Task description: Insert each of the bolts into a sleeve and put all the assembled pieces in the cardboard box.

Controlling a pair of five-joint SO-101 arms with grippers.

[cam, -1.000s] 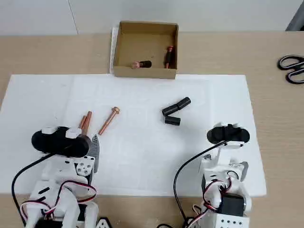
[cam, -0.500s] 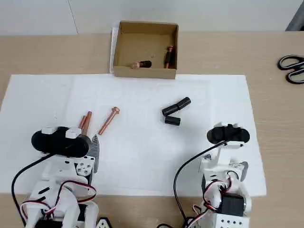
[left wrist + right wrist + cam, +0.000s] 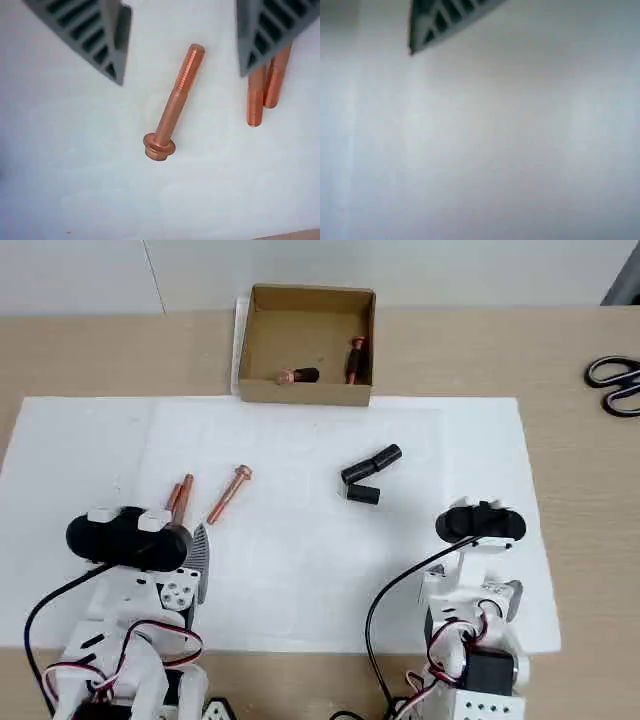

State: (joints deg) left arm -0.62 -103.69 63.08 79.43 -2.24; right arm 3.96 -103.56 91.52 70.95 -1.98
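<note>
The lone bolt (image 3: pixel 172 102) lies on the white sheet (image 3: pixel 300 580) just ahead of the left end effector (image 3: pixel 181 79), whose fingers (image 3: pixel 95 35) stand wide apart. In the left wrist view the threaded tip shows between them and the flanged head points away, and the bolt's long axis runs roughly along the reach, a little slanted, so closing would likely pinch across the shank. Just beside one finger lie two more bolts (image 3: pixel 262 90), side by side; the left arm (image 3: pixel 130 540), folded low at the near table (image 3: pixel 560 350) edge, is the nearer one, while the black sleeves (image 3: pixel 370 468) lie well apart, toward the right arm (image 3: pixel 478 525).
</note>
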